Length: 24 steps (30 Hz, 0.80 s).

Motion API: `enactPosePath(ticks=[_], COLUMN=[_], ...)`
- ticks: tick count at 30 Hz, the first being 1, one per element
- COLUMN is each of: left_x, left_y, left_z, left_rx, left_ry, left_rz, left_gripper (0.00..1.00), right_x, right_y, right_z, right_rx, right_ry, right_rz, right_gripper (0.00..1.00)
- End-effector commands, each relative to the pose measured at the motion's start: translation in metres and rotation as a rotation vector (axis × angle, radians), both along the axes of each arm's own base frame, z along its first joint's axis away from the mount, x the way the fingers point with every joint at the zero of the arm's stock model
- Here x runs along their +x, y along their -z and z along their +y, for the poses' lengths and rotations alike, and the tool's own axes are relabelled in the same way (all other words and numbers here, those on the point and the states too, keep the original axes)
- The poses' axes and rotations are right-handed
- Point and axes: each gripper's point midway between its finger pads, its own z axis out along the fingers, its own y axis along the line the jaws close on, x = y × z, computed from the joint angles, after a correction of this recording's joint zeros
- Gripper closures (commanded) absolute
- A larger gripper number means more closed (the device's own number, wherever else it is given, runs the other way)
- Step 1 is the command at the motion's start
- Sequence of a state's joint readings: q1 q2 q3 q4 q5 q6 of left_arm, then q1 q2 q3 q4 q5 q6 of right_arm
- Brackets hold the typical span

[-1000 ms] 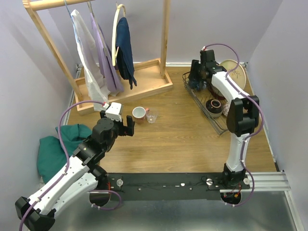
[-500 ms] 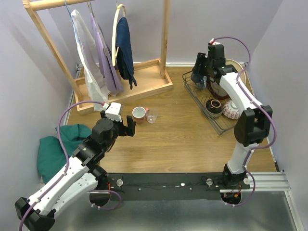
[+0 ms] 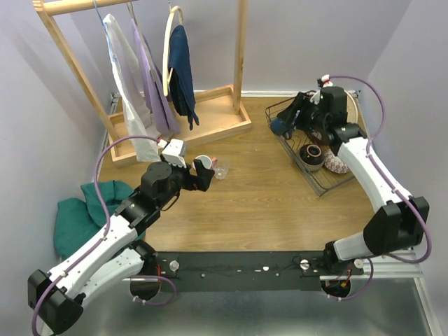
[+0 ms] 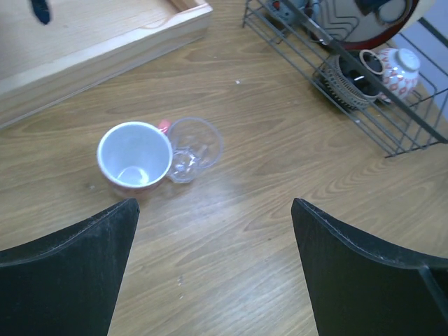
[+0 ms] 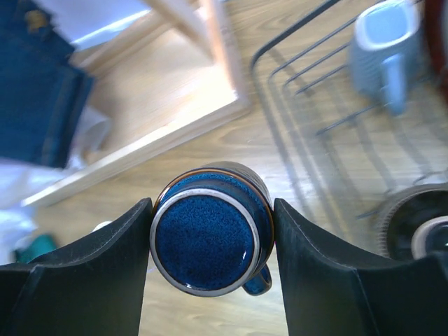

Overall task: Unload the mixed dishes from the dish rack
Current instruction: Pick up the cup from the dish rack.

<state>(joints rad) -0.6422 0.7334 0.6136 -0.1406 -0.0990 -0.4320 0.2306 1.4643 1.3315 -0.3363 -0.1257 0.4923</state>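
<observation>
My right gripper (image 3: 281,126) is shut on a dark blue mug (image 5: 210,241) and holds it bottom-up in the air, just left of the dish rack (image 3: 294,159). In the rack are a dark ribbed bowl (image 3: 313,155), a red-patterned bowl (image 3: 336,162), a cream plate, a dark red dish and a grey-blue mug (image 5: 381,42). My left gripper (image 4: 213,210) is open and empty, just short of a red mug with a white inside (image 4: 134,155) and a clear glass (image 4: 194,147) standing together on the wood floor.
A wooden clothes rack (image 3: 175,133) with hanging clothes stands at the back left. A green cloth (image 3: 73,210) lies at the left. Bare wood floor (image 3: 259,203) lies between the arms.
My right gripper has lifted the blue mug out of the rack. My left gripper has moved forward toward the red mug and glass.
</observation>
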Motion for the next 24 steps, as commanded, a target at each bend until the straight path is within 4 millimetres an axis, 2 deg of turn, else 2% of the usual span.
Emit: enactPosePath(ticks=[1, 2, 3, 5, 6, 7, 8, 9, 13, 14, 16, 24], left_x=[0.006, 0.009, 0.011, 0.013, 0.014, 0.014, 0.013, 0.014, 0.013, 0.015, 0.011, 0.01], left_y=[-0.04, -0.037, -0.044, -0.044, -0.054, -0.057, -0.056, -0.066, -0.075, -0.075, -0.081, -0.088], left_z=[-0.036, -0.043, -0.048, -0.062, -0.068, -0.074, -0.082, -0.088, -0.109, -0.115, -0.125, -0.154], left_rx=[-0.16, -0.166, -0.205, -0.23, -0.261, -0.288, -0.302, -0.333, -0.398, -0.411, -0.437, -0.555], left_ry=[0.114, 0.13, 0.139, 0.18, 0.2, 0.219, 0.25, 0.269, 0.333, 0.343, 0.388, 0.468], left_rz=[-0.055, -0.04, -0.049, -0.032, -0.059, -0.055, -0.046, -0.074, -0.075, -0.063, -0.067, -0.024], left_gripper=[0.01, 0.01, 0.01, 0.01, 0.01, 0.01, 0.01, 0.01, 0.01, 0.01, 0.01, 0.02], right_x=[-0.025, -0.03, -0.032, -0.049, -0.052, -0.06, -0.068, -0.071, -0.092, -0.095, -0.104, -0.124], right_y=[-0.033, -0.034, -0.041, -0.038, -0.043, -0.036, -0.041, -0.045, -0.045, -0.038, -0.044, -0.041], right_z=[0.033, 0.035, 0.038, 0.046, 0.049, 0.055, 0.056, 0.058, 0.066, 0.067, 0.071, 0.077], right_rx=[0.236, 0.26, 0.291, 0.369, 0.404, 0.461, 0.491, 0.519, 0.624, 0.642, 0.692, 0.8], right_ry=[-0.105, -0.114, -0.128, -0.161, -0.18, -0.201, -0.213, -0.224, -0.275, -0.279, -0.31, -0.374], right_rz=[-0.071, -0.07, -0.095, -0.062, -0.083, -0.049, -0.054, -0.069, -0.025, -0.005, -0.003, 0.027], right_gripper=[0.83, 0.84, 0.84, 0.83, 0.83, 0.84, 0.84, 0.84, 0.83, 0.83, 0.84, 0.84])
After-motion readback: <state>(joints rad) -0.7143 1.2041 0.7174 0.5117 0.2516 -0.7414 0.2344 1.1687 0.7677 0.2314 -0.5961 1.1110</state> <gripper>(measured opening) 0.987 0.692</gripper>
